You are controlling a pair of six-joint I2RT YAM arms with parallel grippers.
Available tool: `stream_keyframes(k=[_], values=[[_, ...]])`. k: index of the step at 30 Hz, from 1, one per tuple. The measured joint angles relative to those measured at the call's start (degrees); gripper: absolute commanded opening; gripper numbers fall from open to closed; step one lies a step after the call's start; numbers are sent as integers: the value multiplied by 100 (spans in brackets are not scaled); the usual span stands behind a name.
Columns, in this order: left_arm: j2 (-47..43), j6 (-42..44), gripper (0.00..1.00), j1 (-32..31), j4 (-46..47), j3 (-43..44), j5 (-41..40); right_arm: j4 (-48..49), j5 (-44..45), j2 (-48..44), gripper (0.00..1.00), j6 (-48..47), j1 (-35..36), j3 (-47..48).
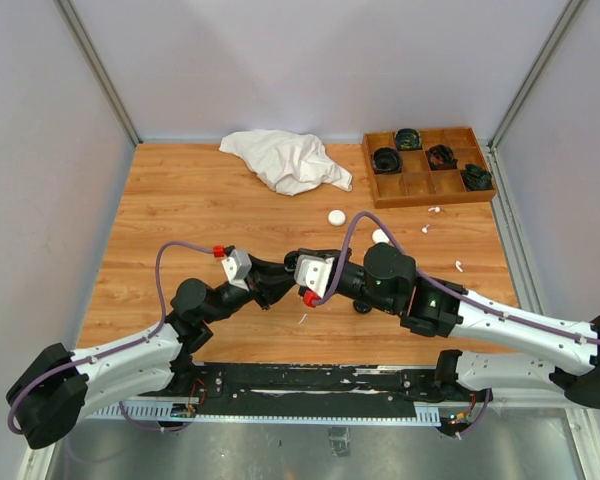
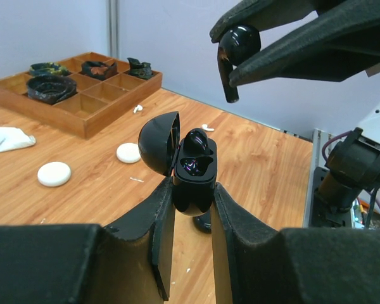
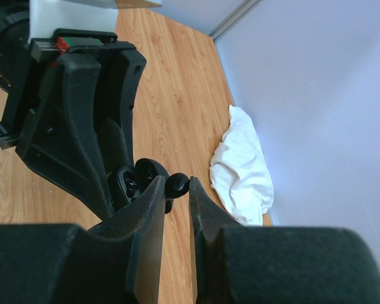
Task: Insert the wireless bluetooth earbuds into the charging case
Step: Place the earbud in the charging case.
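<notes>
left gripper point(image 2: 192, 187): clamped on open black charging case point(image 2: 194, 172), over table point(image 1: 180, 200) middle toward near edge | right gripper point(image 3: 175, 190): pinching black earbud point(image 2: 232, 75) just above case | second black earbud point(image 2: 196, 142): seated inside | white earbuds point(image 1: 459, 266): loose near right edge

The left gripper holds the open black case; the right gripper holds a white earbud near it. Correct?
No: the earbud in the right gripper is black, not white; the left wrist view shows it. The rest is correct.

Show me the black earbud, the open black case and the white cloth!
black earbud point(image 2: 238, 45), left wrist view, on its round head.
open black case point(image 2: 193, 187), left wrist view, on its lower body.
white cloth point(image 1: 285, 158), top external view, on its middle.
</notes>
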Motion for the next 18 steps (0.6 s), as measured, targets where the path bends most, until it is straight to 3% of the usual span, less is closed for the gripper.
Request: stream_keyframes(k=[18], values=[[33,-315,1,0,177,76,138,402,-149,103,13,-398,116,-330]])
